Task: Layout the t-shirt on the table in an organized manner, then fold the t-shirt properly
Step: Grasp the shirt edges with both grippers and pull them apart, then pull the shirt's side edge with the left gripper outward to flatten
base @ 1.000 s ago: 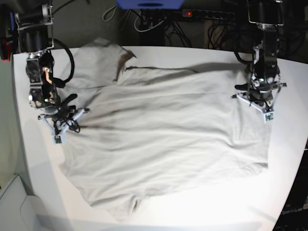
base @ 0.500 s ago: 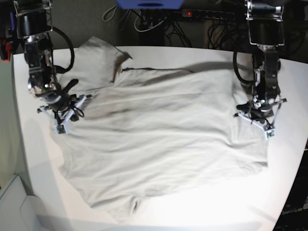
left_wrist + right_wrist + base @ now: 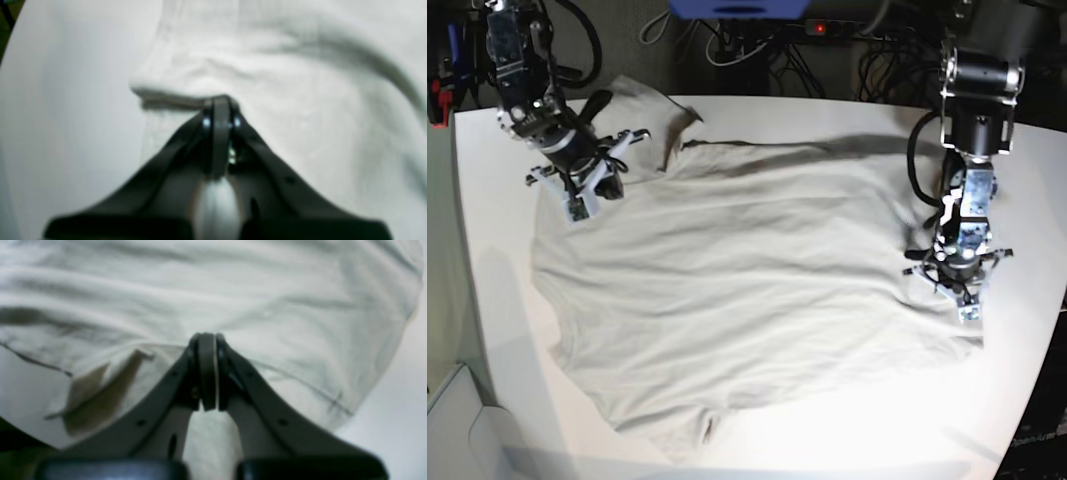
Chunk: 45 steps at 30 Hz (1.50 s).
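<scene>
No readable text

You won't find any legible words, labels, numbers or brand marks in these views.

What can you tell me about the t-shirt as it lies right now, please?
The t-shirt is plain light grey-beige soft cloth with no print, spread mostly flat and gently wrinkled across the white table. One sleeve lies folded near the far edge. The right gripper is shut on its fabric near that sleeve, and the left gripper is shut on a raised fold at the opposite edge.
</scene>
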Each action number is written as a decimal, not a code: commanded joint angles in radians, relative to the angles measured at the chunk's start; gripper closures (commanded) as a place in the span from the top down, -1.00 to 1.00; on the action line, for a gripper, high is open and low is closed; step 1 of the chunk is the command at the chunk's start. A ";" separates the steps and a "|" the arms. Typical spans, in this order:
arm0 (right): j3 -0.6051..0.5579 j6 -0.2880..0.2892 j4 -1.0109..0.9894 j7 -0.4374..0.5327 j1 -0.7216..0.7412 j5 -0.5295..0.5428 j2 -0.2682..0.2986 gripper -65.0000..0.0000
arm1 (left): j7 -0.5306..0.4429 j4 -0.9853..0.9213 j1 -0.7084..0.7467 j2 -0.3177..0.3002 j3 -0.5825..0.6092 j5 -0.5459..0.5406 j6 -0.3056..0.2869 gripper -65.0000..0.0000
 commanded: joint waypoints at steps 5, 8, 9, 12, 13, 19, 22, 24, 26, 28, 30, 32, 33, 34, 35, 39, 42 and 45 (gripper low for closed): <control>0.033 -0.007 0.017 0.027 -0.034 0.007 0.024 -1.00 | -0.101 -0.181 -0.090 0.016 0.012 -0.002 0.003 -0.99; 0.041 -0.007 0.017 0.026 -0.045 0.007 0.027 -1.00 | -0.172 -0.273 -0.131 0.010 0.012 -0.002 0.003 -0.99; 0.041 -0.007 0.017 0.027 -0.046 0.007 0.028 -1.00 | -0.190 -0.300 -0.148 0.009 0.013 -0.002 0.003 -0.99; 0.042 -0.007 0.017 0.027 -0.046 0.007 0.039 -1.00 | -0.221 -0.333 -0.174 -0.008 0.013 -0.002 0.003 -0.98; 0.042 -0.007 0.017 0.027 -0.048 0.007 0.037 -1.00 | -0.227 -0.334 -0.182 -0.016 0.013 -0.002 0.003 -0.98; 0.042 -0.007 0.017 0.026 -0.042 0.007 0.039 -1.00 | -0.209 -0.322 -0.237 -0.050 0.009 -0.004 0.003 -0.98; 0.042 -0.007 0.016 0.027 -0.043 0.007 0.039 -1.00 | -0.107 -0.222 -0.228 -0.076 0.004 -0.010 0.003 -0.98; 0.042 -0.007 0.016 0.030 -0.043 0.007 0.040 -1.00 | -0.031 -0.136 -0.197 -0.082 0.004 -0.012 0.003 -0.99; 0.042 -0.007 0.016 0.032 -0.040 0.007 0.036 -1.00 | 0.055 0.000 -0.150 -0.082 0.001 -0.012 0.003 -0.99; 0.042 -0.007 0.016 0.033 -0.039 0.007 0.036 -1.00 | 0.149 0.172 -0.070 -0.082 -0.037 -0.012 0.003 -0.99; 0.042 -0.007 0.016 0.033 -0.039 0.007 0.036 -1.00 | 0.238 0.341 0.024 -0.074 -0.102 -0.012 0.003 -0.99; 0.042 -0.007 0.016 0.033 -0.039 0.007 0.036 -1.00 | 0.308 0.502 0.124 -0.070 -0.171 -0.012 0.003 -0.97; 0.042 -0.007 0.016 0.035 -0.037 0.007 0.036 -1.00 | 0.342 0.585 0.180 -0.056 -0.203 -0.012 0.003 -0.97; 0.042 -0.007 0.016 0.035 -0.037 0.007 0.036 -1.00 | 0.373 0.660 0.237 -0.044 -0.235 -0.012 0.003 -0.97; 0.042 -0.007 0.016 0.036 -0.036 0.007 0.036 -1.00 | 0.396 0.726 0.288 -0.041 -0.261 -0.012 0.003 -0.97; 0.041 -0.007 0.016 0.035 -0.025 0.007 0.034 -1.00 | 0.445 0.948 0.515 -0.036 -0.353 -0.012 0.000 -0.77; 0.041 -0.007 0.019 0.036 -0.023 0.007 0.034 -1.00 | 0.439 1.054 0.676 -0.041 -0.398 -0.007 -0.035 -0.24; 0.041 -0.007 0.017 0.036 -0.008 0.007 0.033 -1.00 | 0.364 1.068 0.786 -0.037 -0.475 -0.002 -0.178 0.34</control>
